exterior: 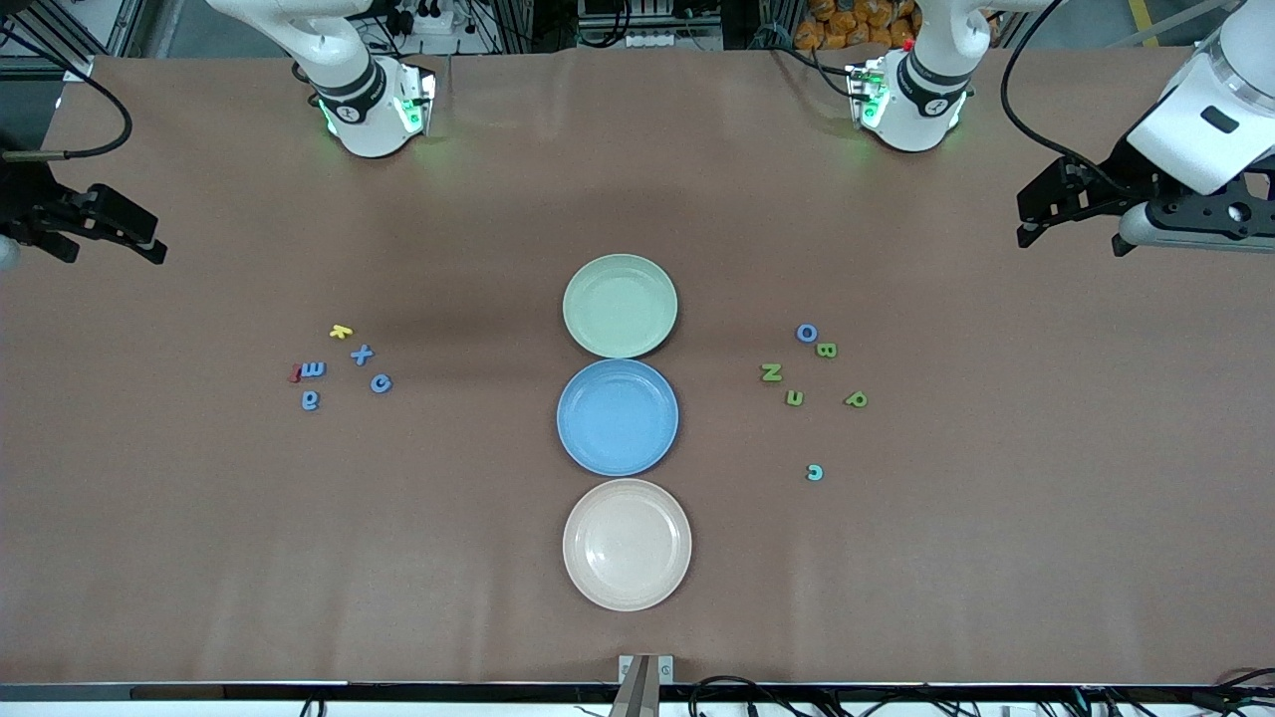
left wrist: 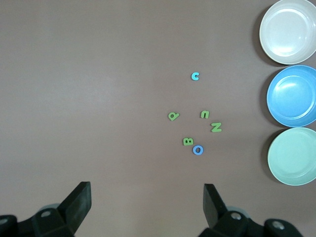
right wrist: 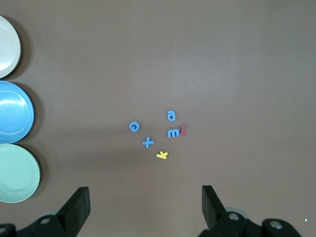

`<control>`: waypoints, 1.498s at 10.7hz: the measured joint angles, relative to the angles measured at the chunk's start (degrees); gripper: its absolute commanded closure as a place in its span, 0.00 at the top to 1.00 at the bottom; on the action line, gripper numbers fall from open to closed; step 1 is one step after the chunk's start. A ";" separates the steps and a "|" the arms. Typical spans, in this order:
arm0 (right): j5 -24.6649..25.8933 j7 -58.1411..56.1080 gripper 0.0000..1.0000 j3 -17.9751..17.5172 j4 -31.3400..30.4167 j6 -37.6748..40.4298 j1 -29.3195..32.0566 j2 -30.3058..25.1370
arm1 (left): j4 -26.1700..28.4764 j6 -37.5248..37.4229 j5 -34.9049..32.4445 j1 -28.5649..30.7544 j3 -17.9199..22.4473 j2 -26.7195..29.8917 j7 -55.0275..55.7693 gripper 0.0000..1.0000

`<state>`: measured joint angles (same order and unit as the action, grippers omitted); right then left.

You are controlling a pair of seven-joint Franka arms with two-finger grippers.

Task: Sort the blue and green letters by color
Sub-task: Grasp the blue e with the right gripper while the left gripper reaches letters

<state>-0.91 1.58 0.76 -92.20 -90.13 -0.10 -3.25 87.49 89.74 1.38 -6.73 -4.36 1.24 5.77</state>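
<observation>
A brown desk [exterior: 199,558] fills the front view. Three plates run down its middle in a touching column: a green plate [exterior: 620,305] at 12 o'clock, a blue plate [exterior: 618,416] at the centre, a cream plate [exterior: 627,544] at 6 o'clock. All three are bare.

The left tool [exterior: 1071,204] hangs over the desk's edge at 2 o'clock, its fingers spread and holding nothing. The right tool [exterior: 105,224] waits at 10 o'clock, likewise spread and holding nothing.

The letters lie in two loose groups. At 3 o'clock are four green letters [exterior: 772,372], one blue O [exterior: 807,333] just beside a green one, and a lighter teal letter [exterior: 815,472] apart from them. At 9 o'clock are four blue letters [exterior: 362,355], with a yellow letter [exterior: 341,331] near them and a red letter [exterior: 295,373] touching one.

No sorting has begun. Each arm would best take its own group, lowering squarely over one letter, since they are thin and crowded.

The red letter is partly hidden, and the small shapes are hard to read.
</observation>
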 measured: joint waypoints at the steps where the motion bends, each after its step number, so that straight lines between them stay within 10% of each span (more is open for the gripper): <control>1: 0.00 -0.07 1.00 0.00 0.00 0.03 -0.12 0.00 | 0.00 0.00 0.00 0.00 0.00 0.00 0.00 1.00; 7: -0.06 -0.73 1.00 0.00 -2.43 -1.53 -0.15 0.43 | 0.00 0.00 0.00 0.00 0.00 -0.01 -0.06 1.00; 11: -0.12 -0.72 1.00 -2.30 -16.66 -15.80 -0.24 3.89 | 0.60 0.42 2.63 -0.82 -0.15 -3.59 8.66 1.00; 16: -0.14 -0.56 0.75 -7.16 -27.45 -35.36 -0.78 12.77 | 0.86 5.47 3.35 -2.69 -0.68 -11.96 21.03 1.00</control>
<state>-1.06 1.02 -6.39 -119.65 -125.49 -0.88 9.52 88.35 95.21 4.72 -9.42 -5.05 -10.72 26.81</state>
